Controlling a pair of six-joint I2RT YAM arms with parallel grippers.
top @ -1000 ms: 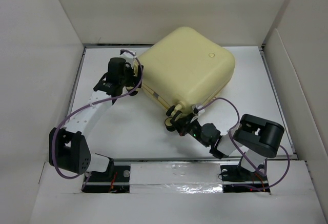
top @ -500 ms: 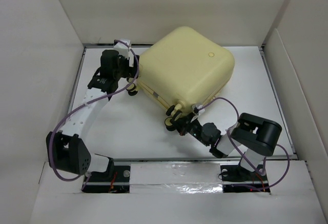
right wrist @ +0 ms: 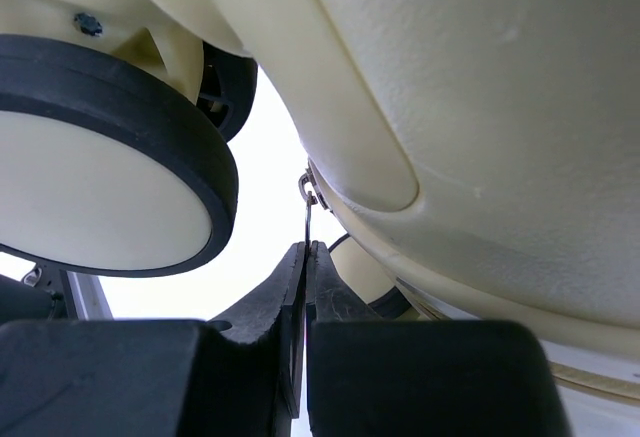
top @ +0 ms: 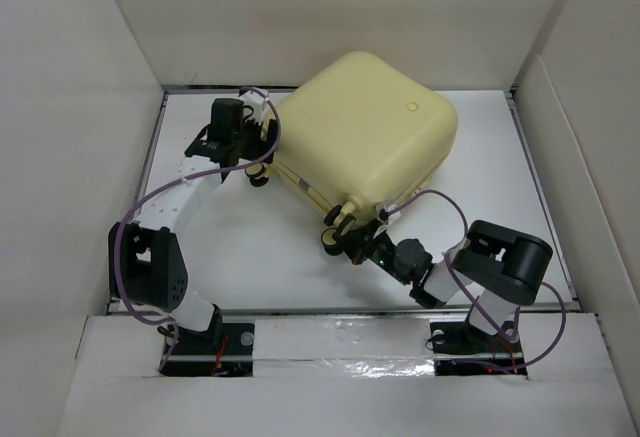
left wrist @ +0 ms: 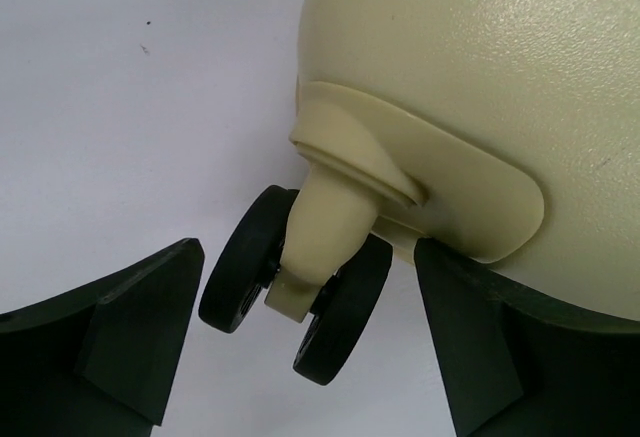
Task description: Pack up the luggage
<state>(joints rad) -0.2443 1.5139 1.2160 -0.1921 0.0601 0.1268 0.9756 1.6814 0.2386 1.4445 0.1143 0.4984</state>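
The luggage (top: 365,132) is a pale yellow hard-shell suitcase lying closed and turned at an angle on the white table (top: 270,257). My left gripper (top: 255,164) is at its left corner, open, with a black twin caster wheel (left wrist: 250,267) between the fingers (left wrist: 150,327) and not touched by them. In the left wrist view, the left gripper (left wrist: 308,257) shows the shell (left wrist: 480,67) above the wheel. My right gripper (top: 358,242) is at the near corner. In the right wrist view, the right gripper (right wrist: 305,249) is shut on the thin metal zipper pull (right wrist: 306,212) under the shell's seam.
White walls (top: 90,107) box in the table on the left, back and right. Two more wheels (top: 335,229) stick out at the suitcase's near corner, and one large wheel (right wrist: 100,187) sits just left of my right fingers. A round emblem (top: 412,108) marks the lid.
My left arm moved only a little, its gripper staying at the suitcase's left corner. The right arm and the suitcase have stayed put.
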